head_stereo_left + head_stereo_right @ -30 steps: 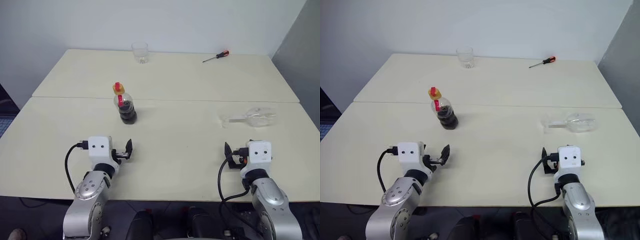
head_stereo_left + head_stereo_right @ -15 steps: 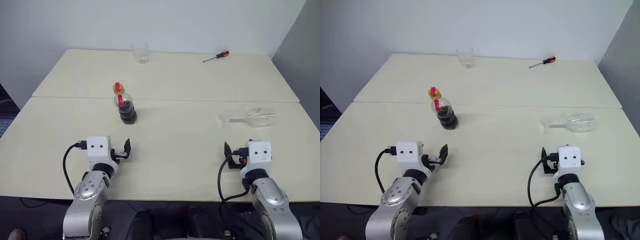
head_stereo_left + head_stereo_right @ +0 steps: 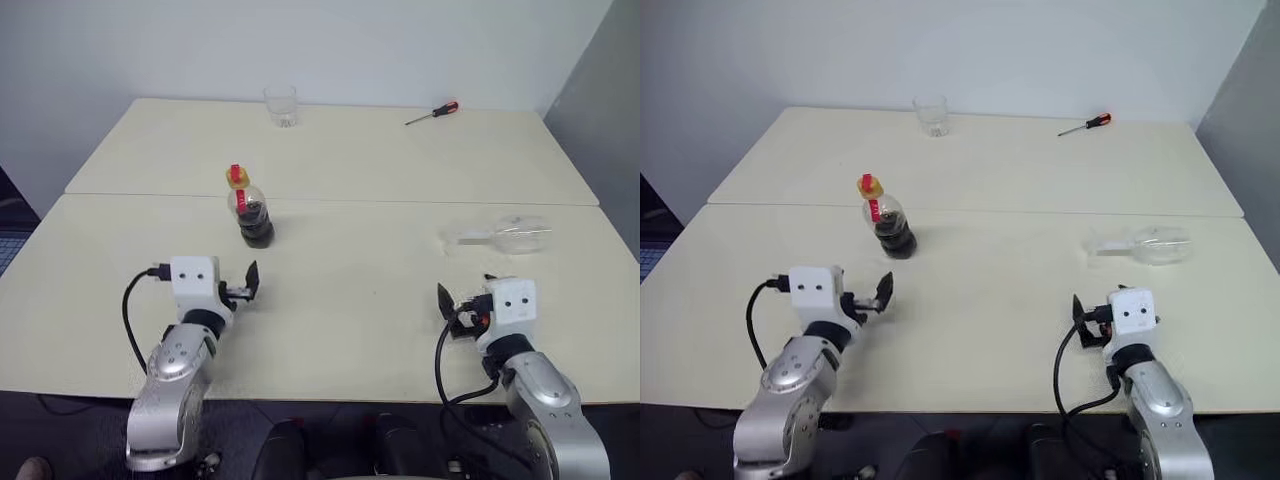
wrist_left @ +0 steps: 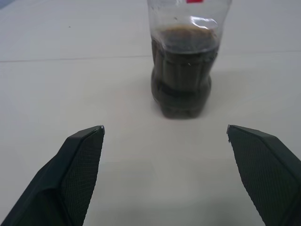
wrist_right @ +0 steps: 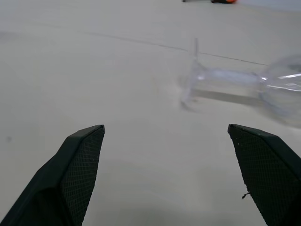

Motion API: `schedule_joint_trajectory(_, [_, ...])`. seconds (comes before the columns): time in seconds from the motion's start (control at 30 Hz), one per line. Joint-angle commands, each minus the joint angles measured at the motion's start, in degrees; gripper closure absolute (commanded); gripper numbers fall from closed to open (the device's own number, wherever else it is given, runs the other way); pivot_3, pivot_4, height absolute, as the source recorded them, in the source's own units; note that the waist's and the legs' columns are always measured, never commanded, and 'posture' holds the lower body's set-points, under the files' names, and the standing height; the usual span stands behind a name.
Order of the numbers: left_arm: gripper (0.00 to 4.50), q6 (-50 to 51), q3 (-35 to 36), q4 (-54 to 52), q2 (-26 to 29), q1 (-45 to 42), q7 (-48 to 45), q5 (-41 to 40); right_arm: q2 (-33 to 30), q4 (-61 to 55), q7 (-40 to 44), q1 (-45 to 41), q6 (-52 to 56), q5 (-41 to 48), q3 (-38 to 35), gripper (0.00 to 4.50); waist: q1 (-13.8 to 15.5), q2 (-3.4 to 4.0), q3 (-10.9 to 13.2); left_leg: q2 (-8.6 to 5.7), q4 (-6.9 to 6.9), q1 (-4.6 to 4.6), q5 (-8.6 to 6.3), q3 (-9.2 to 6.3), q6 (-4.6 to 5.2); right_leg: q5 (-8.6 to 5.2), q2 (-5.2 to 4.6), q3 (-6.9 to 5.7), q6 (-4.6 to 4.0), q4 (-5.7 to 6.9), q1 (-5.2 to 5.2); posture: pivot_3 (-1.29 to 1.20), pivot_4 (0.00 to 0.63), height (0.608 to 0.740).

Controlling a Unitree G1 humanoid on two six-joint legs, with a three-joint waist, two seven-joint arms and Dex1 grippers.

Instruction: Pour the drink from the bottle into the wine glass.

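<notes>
The bottle (image 3: 250, 210) stands upright on the table, left of centre, with a yellow cap, a red label and the dark drink (image 4: 186, 80) filling its lower half. My left gripper (image 4: 164, 129) is open, low over the table and a short way in front of the bottle, pointing at it. The wine glass (image 3: 505, 235) lies on its side at the right, foot toward the middle of the table. Nearer the front edge, my right gripper (image 5: 165, 128) is open and apart from the glass, with the glass's foot and stem (image 5: 221, 75) ahead of it.
A clear stemless tumbler (image 3: 281, 104) stands at the far edge, and a red-handled screwdriver (image 3: 433, 112) lies at the far right. A seam (image 3: 400, 201) runs across between the two table tops. A grey wall panel borders the right side.
My left gripper has moved forward toward the bottle. My right gripper has shifted a little to the left and turned. Bottle and wine glass have not moved.
</notes>
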Motion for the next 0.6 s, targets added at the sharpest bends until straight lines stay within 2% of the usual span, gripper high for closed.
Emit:
schedule_joint_trajectory(0.03, [0.06,-3.7,0.5,4.3,0.3,-2.8,0.4,1.5,-3.2,-3.8,9.1,-3.4,0.4,10.3,-1.2,0.0,0.0,0.0,0.0,-0.01,0.0,-0.01,0.0,0.0,0.0,0.1,0.0,-0.01,-0.17,-0.01,0.0,0.0,0.15,0.74])
schedule_joint_trajectory(0.2, [0.06,-6.6,-1.2,7.0,-0.6,-4.4,0.8,3.0,-7.5,-1.9,15.5,-7.9,1.0,17.9,-1.6,0.0,0.0,-0.01,0.0,-0.02,0.01,-0.03,0.0,-0.02,0.01,0.11,0.0,-0.03,-0.18,-0.02,0.01,0.0,0.15,0.74])
schedule_joint_trajectory(0.6, [0.06,-9.7,-1.6,12.9,-1.1,-8.9,0.7,3.5,-10.2,3.0,20.1,-16.9,1.0,24.1,1.8,0.0,0.0,-0.01,0.0,-0.02,0.02,-0.03,0.0,-0.04,0.0,0.12,-0.02,-0.05,-0.18,0.0,0.02,0.0,0.15,0.74])
